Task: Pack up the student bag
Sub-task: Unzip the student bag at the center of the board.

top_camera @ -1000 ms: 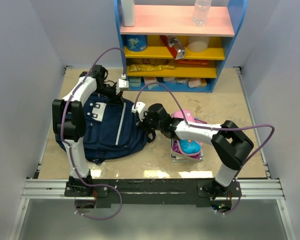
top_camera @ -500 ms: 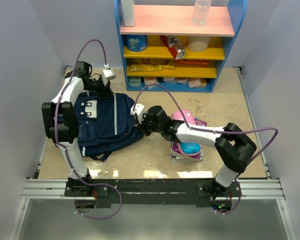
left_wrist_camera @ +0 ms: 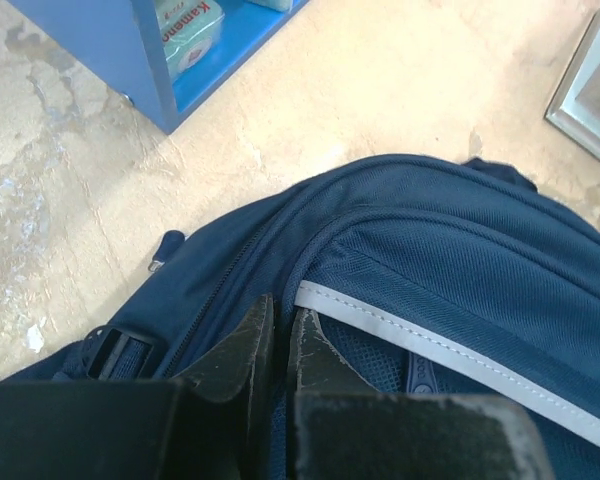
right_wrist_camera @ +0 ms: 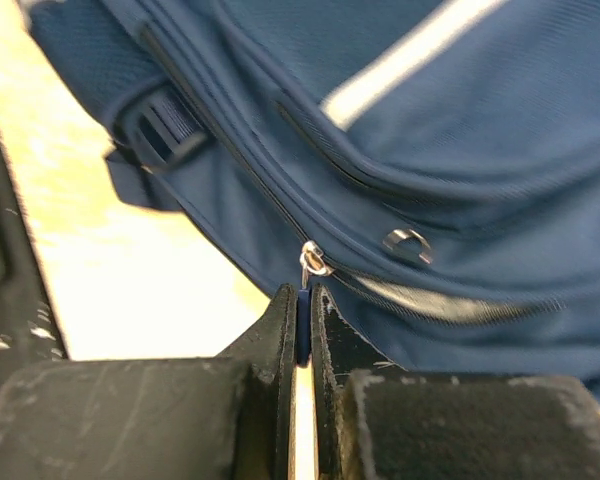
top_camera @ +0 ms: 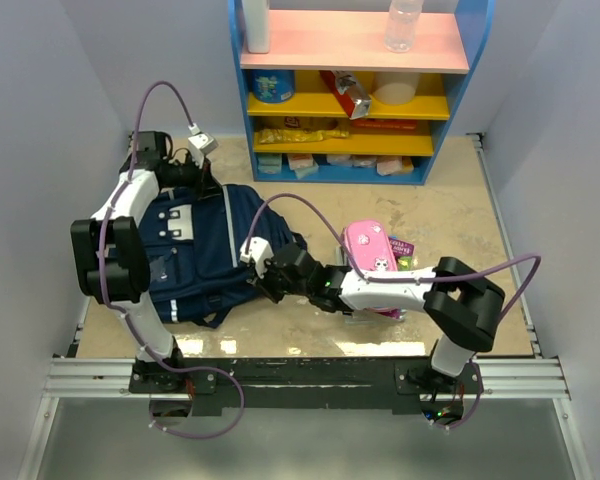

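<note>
Right gripper (top_camera: 265, 272) has slid near-left, jaws clamped on small blue zipper tab (right_wrist_camera: 303, 335) of large navy fabric backpack (top_camera: 205, 255) lying left of centre, its zip running away toward left gripper (top_camera: 198, 176), pinched shut on bag's far top.

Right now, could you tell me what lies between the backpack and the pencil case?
The right arm, in the top view; its tool pinches the backpack's zipper pull.

Beige tabletop (top_camera: 460, 210) carrying a navy bag (top_camera: 205, 260) at left, a pink case (top_camera: 368, 250) on books (top_camera: 402, 247) at right, a blue shelf unit (top_camera: 236, 60) behind.
</note>
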`<action>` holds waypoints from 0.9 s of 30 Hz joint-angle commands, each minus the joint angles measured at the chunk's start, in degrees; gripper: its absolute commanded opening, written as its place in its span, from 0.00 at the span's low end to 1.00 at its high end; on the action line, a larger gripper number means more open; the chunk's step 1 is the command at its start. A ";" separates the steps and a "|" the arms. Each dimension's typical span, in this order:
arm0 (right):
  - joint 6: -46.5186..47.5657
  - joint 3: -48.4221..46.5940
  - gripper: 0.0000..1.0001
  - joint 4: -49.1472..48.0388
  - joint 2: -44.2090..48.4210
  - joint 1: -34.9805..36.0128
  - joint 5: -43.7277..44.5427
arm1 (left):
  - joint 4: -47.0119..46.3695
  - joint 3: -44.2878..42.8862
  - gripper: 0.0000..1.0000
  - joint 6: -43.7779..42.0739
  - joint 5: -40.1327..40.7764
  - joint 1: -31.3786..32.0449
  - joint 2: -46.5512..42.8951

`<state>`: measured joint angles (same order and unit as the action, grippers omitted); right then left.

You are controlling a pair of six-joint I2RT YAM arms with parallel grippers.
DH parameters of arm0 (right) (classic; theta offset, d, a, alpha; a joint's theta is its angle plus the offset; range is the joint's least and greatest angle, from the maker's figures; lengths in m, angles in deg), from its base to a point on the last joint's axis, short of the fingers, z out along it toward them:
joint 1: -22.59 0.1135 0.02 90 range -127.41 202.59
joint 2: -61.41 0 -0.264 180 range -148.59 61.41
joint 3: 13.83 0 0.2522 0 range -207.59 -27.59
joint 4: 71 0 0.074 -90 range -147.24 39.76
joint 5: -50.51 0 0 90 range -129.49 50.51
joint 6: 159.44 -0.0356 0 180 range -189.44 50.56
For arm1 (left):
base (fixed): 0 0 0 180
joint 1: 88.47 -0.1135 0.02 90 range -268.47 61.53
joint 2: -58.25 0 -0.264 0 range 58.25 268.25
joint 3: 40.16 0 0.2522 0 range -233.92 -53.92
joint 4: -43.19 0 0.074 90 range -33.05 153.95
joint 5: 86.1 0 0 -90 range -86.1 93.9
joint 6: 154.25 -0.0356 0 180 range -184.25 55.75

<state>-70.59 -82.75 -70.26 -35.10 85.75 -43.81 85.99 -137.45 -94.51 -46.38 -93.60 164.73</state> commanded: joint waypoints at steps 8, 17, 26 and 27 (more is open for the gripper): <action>-6.24 -10.14 0.00 -4.21 -8.77 7.86 -9.13 | -17.79 3.72 0.00 9.69 2.38 1.52 -8.91; -5.00 -13.41 0.33 0.27 -4.75 7.86 -4.67 | -9.54 2.23 0.00 0.31 -4.97 2.58 -10.32; -9.48 -6.02 0.99 5.00 15.11 -2.22 -2.90 | 43.58 -17.94 0.00 -48.95 -21.42 -0.59 -1.11; -10.44 -5.93 0.99 6.41 16.43 -3.73 0.16 | 46.43 -18.86 0.00 -49.10 -21.70 -0.76 0.04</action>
<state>-77.21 -90.07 -65.86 -26.18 88.65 -47.48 105.96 -146.02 -118.77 -55.75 -93.05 161.03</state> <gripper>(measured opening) 0.986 0.065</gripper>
